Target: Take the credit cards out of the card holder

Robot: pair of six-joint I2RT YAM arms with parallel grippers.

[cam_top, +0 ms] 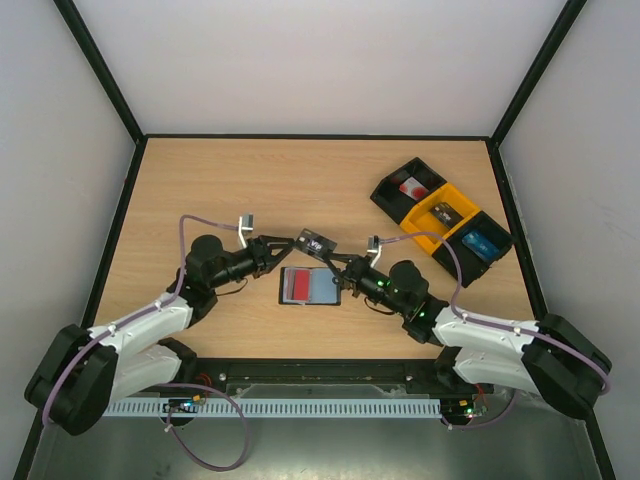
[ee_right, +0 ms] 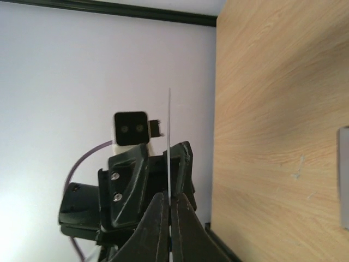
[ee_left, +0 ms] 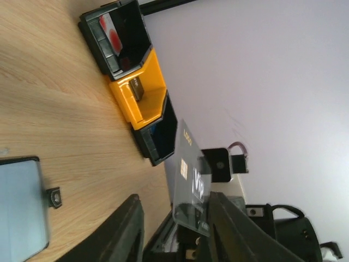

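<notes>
Standing on edge off the wooden table, the thin, rigid, glossy dark credit card is hanging just beyond the open black card holder, its long axis running between the grippers. The right gripper is pinching it tight, and the left gripper is straddling it with jaws slightly parted.

We see a grey card lettered pale, black card holder showing red and grey-blue, black-and-yellow bins, wood-grain table

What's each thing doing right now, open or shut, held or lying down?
card holder, lying open on the table
VIP card, held up off the table
right claw, shut on the VIP card
left claw, slightly open around the card
bins, open on top, something in each
</notes>
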